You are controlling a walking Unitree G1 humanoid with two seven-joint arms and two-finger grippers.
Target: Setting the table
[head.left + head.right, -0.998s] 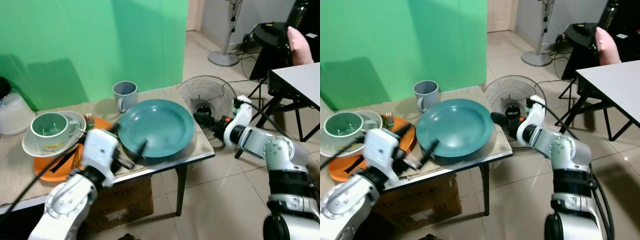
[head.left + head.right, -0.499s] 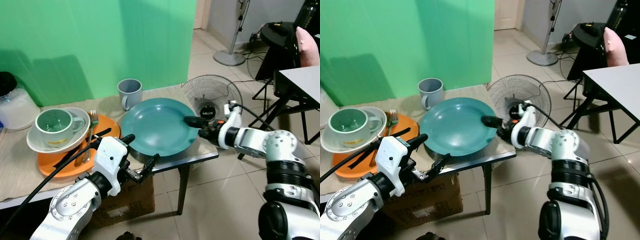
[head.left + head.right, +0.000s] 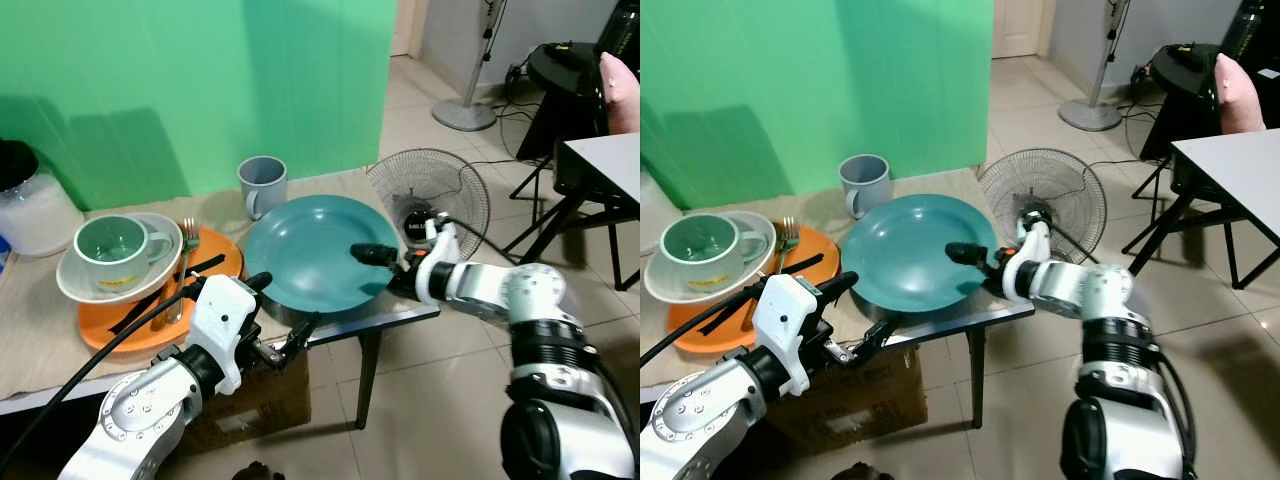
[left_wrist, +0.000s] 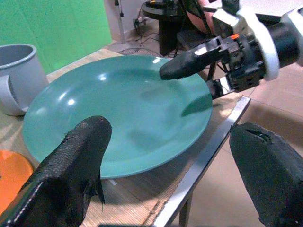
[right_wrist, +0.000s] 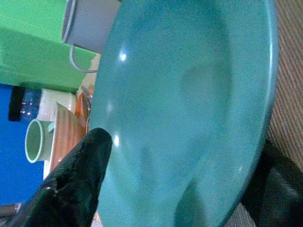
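Green backdrop behind a desk covered with a woven mat, tiled floor to the right. Large teal plate flat near the desk's front right corner. Right gripper at the plate's right rim, fingers spread: upper finger above the plate's inner surface, lower finger at or below the rim by the desk edge; whether either touches the plate cannot be told. Left gripper at the desk's front edge, just in front of the plate's near rim, fingers spread wide and released, plate lying beyond and between them in the left wrist view, not touched. Grey mug behind the plate. Orange plate to the left, carrying a fork, a dark utensil, and a white bowl with a green cup in it. Floor fan beside the desk's right end.
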